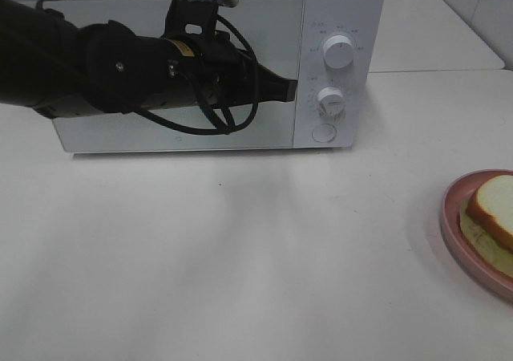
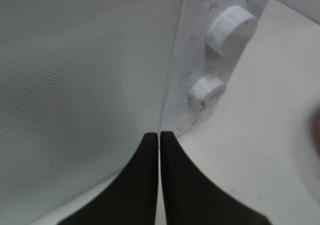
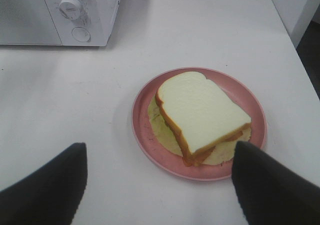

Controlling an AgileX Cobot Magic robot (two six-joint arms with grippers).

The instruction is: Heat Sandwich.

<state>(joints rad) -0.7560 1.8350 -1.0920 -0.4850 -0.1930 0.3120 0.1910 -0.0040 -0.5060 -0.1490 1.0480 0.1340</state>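
Standing on the desk [image 1: 240, 257], the white microwave [image 1: 337, 24] has the left tool [image 1: 290, 91] clenched, empty, tips at its door edge. The pink plate [image 3: 145, 120] carries the sandwich [image 3: 200, 115] (the right tool [image 3: 159, 177] hovers released above, touching nothing).

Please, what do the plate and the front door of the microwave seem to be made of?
Plate: probably matte plastic; even pink colour, dull surface, faint specks.
Microwave door: likely glass or clear plastic with a smooth, slightly glossy finish; a fine dotted mesh shows behind it.
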